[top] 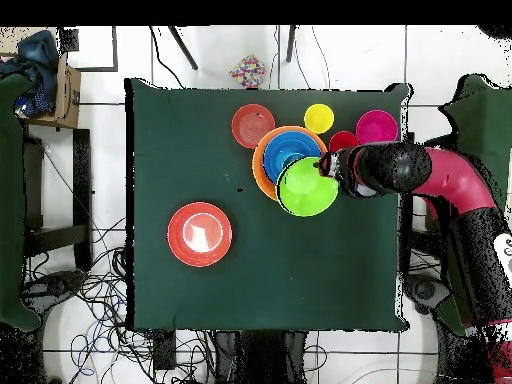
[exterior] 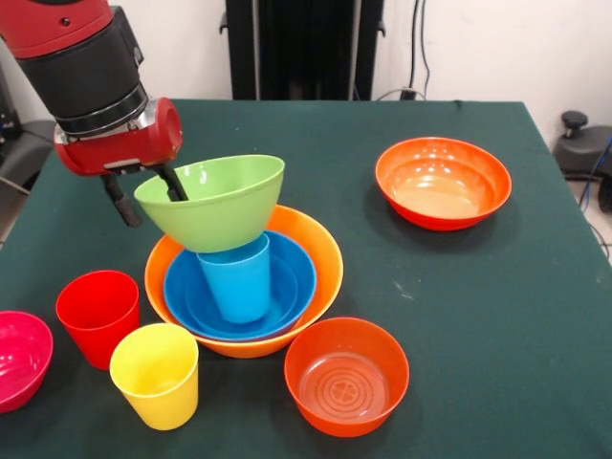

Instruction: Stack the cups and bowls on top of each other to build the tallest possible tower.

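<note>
The tower is a pale orange bowl [exterior: 320, 251] [top: 262, 165] that holds a blue bowl [exterior: 287, 287] [top: 285, 150], with a light blue cup [exterior: 236, 279] standing upright in it. My gripper [exterior: 148, 191] [top: 328, 166] is open at the rim of the lime green bowl [exterior: 225, 196] [top: 307, 187]. The bowl is tilted, with its base at the cup's mouth; I cannot tell whether they touch. The red cup [exterior: 98, 316] [top: 343, 141] and the yellow cup [exterior: 156, 375] [top: 319, 118] stand upright at the tower's front left. The small light blue bowl does not show.
A magenta-pink bowl [exterior: 17, 359] [top: 377, 127] sits at the front left edge. A small red-orange bowl [exterior: 346, 375] [top: 253, 125] sits just in front of the tower. A wider red-orange bowl [exterior: 443, 182] [top: 199, 233] sits at the far right in the front view.
</note>
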Robot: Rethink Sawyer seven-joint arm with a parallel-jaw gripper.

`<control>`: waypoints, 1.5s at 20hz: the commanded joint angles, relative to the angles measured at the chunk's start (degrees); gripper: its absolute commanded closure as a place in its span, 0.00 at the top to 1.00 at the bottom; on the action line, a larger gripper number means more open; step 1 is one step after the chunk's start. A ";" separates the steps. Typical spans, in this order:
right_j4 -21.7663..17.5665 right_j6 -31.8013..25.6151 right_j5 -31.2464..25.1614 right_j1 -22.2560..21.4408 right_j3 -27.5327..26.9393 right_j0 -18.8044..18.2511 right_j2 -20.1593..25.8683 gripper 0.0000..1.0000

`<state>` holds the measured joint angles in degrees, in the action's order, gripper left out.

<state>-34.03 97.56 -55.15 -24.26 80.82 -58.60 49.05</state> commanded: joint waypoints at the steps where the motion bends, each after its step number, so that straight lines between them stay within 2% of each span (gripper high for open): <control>1: -3.31 -13.66 -0.04 2.21 -0.81 1.74 -2.08 1.00; 3: -3.08 -13.29 0.16 2.26 -0.77 1.68 -2.00 1.00; 4: -2.86 -13.03 0.33 2.33 -0.71 1.61 -1.90 0.00; 10: -2.05 -12.11 0.46 2.60 -1.61 1.70 -1.75 0.00; 19: -1.26 -12.10 -3.03 2.66 -5.74 3.47 -2.17 0.00; 30: -1.06 -12.23 -3.10 2.77 -6.26 3.68 -2.30 0.00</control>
<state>-33.66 97.57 -55.15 -24.22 77.53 -57.53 49.22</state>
